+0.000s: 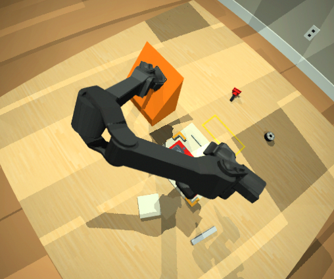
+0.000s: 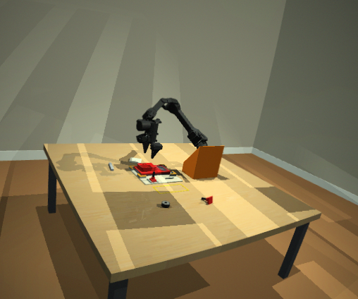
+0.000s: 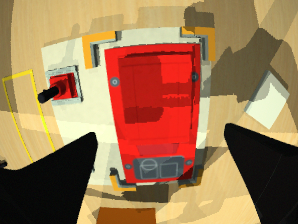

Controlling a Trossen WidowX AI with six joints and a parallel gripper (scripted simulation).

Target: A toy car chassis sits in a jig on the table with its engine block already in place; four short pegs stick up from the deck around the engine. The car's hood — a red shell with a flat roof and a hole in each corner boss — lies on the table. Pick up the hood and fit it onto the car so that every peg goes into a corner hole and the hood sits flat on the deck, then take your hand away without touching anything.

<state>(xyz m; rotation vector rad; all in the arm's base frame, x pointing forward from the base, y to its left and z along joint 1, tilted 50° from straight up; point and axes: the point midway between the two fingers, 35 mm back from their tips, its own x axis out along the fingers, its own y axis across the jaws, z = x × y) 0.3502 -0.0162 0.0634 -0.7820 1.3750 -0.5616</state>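
The red hood (image 2: pixel 146 167) (image 3: pixel 157 100) rests on the red chassis (image 1: pixel 186 151) (image 2: pixel 165 172) (image 3: pixel 113 65), its flat roof up and its sides roughly in line with the car. The chassis lies in the white jig (image 1: pixel 192 129) (image 2: pixel 172 179) (image 3: pixel 97 117) between orange corner brackets. The hood covers the engine block. The pegs can be made out in the corner holes. My gripper (image 2: pixel 149 155) (image 3: pixel 161 135) is open and empty above the car, one finger out to each side. The arm hides the hood in the top view.
An orange wedge (image 1: pixel 166 85) (image 2: pixel 211 162) stands beside the jig. A red piece with a black stem (image 2: pixel 153 179) (image 3: pixel 64 87) stands on the jig. A white block (image 1: pixel 148 205) (image 3: pixel 267 100), grey bar (image 1: pixel 204 235), wheel (image 1: pixel 269 136) and another red piece (image 1: pixel 236 92) lie around.
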